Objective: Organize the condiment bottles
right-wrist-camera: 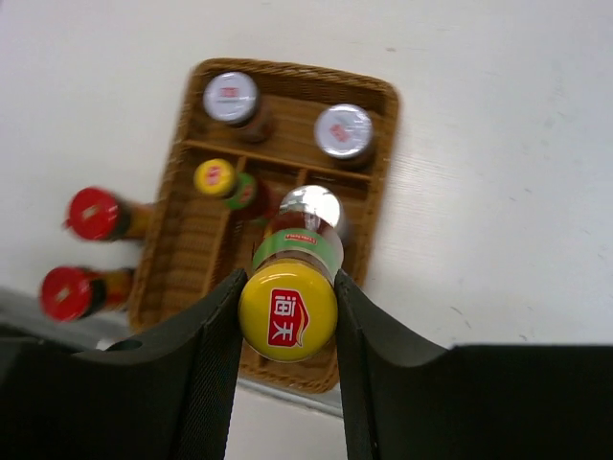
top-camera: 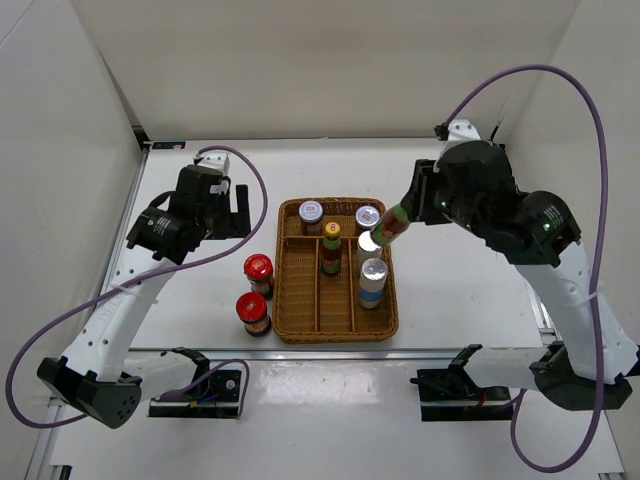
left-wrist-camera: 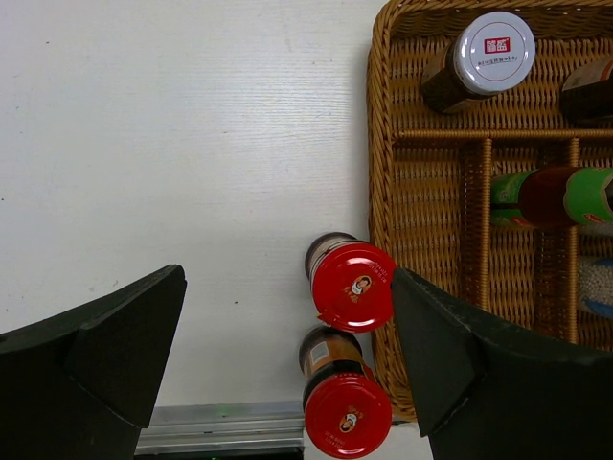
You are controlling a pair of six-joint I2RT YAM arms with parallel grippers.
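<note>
Pinching a yellow-capped sauce bottle (right-wrist-camera: pixel 287 321) at its cap, the right gripper (right-wrist-camera: pixel 287 284) holds it tilted above the wicker tray (right-wrist-camera: pixel 172 240). Below that gripper, a second yellow-capped bottle (right-wrist-camera: pixel 215 176) and silver-lidded bottles (right-wrist-camera: pixel 343 130) stand in the compartments. The left gripper (left-wrist-camera: pixel 287 278), jaws spread wide, hangs over two red-lidded jars (left-wrist-camera: pixel 352 286) on the tabletop (left-wrist-camera: pixel 172 144), just outside the tray's wall.

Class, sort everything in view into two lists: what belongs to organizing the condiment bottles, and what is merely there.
Job: red-lidded jars, silver-lidded bottles, standing yellow-capped bottle, held yellow-capped bottle, wicker tray.
Merely there: purple cables.
</note>
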